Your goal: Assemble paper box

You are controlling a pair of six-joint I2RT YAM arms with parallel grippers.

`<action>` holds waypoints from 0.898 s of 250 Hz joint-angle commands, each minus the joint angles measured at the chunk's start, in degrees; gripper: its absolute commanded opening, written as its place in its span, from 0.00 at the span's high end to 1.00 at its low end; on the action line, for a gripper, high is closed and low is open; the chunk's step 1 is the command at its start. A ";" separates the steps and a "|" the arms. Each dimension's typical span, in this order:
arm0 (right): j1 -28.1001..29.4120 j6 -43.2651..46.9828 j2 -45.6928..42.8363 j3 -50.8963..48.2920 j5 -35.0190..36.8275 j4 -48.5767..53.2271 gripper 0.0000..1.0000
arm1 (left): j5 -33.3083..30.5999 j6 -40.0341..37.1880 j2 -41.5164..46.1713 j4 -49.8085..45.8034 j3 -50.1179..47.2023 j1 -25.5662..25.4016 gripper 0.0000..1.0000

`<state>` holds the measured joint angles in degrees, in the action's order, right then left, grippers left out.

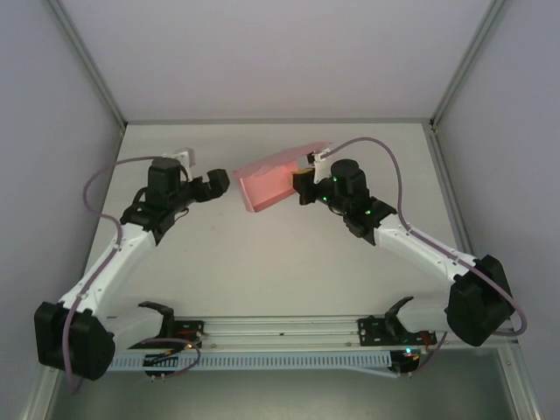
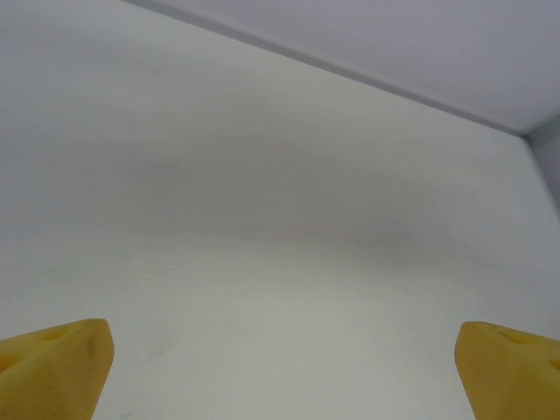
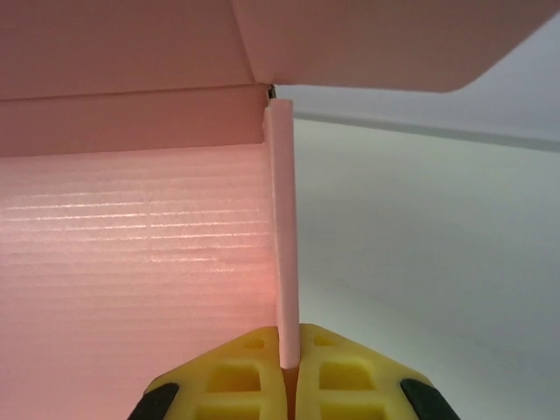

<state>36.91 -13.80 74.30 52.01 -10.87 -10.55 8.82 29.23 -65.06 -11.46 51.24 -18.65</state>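
two grippers flank the paper box (image 1: pixel 265 181) at mid-table (image 1: pixel 262 262). the left gripper (image 1: pixel 217 185), at its nine o'clock, stands spread wide and empty. the right gripper (image 3: pixel 291 354), at three o'clock, is pinched tight on one thin upright wall. the box looks like light, ribbed card that would crease easily, so hold it gently near the folds.

Lab: white-walled test enclosure (image 1: pixel 262 52)
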 commanded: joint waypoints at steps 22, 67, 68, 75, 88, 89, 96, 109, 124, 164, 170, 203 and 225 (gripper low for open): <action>1.53 -5.32 2.19 1.13 -13.44 -9.83 1.00 | 20.40 -5.23 -7.23 14.84 2.76 -3.78 0.00; 3.19 -4.19 5.45 4.13 -10.67 -6.37 1.00 | 22.95 -8.04 -9.42 15.71 4.93 -7.24 0.00; 3.27 -4.03 5.52 4.27 -10.44 -6.13 1.00 | 22.93 -8.00 -9.36 15.70 4.97 -7.30 0.00; 3.86 -2.57 5.90 5.10 -8.58 -4.16 1.00 | 22.96 -7.82 -9.48 15.87 5.06 -7.61 0.00; 5.35 0.96 6.76 6.85 -4.94 0.63 1.00 | 23.00 -7.73 -9.47 15.65 5.43 -7.97 0.00; 5.49 1.18 6.88 6.99 -4.55 1.06 1.00 | 23.00 -7.67 -9.43 15.62 5.48 -7.97 0.00; 6.39 2.58 7.37 7.94 -1.46 3.72 1.00 | 23.04 -7.63 -9.27 15.42 5.74 -8.15 0.00; 8.08 5.01 8.40 9.33 3.50 7.03 1.00 | 23.13 -7.52 -9.03 15.25 6.29 -8.39 0.00; 10.56 6.84 9.33 9.89 10.78 9.31 1.00 | 23.22 -8.06 -8.93 15.56 6.82 -9.01 0.00; 15.30 9.99 15.26 14.52 25.92 18.52 1.00 | 23.18 -8.69 -10.75 13.10 11.79 -10.64 0.00; 15.74 9.87 16.29 14.92 27.02 19.18 1.00 | 23.11 -8.86 -11.05 12.60 12.61 -10.86 0.00; 17.07 9.58 19.47 15.87 32.28 20.97 1.00 | 22.87 -9.92 -11.25 10.52 15.15 -12.00 0.00; 17.32 9.02 20.80 17.18 35.59 22.33 1.00 | 22.81 -9.74 -10.82 10.13 15.32 -12.50 0.00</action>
<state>52.12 -7.94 87.70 69.41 18.85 0.80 17.12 23.97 -78.78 -7.18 60.77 -23.83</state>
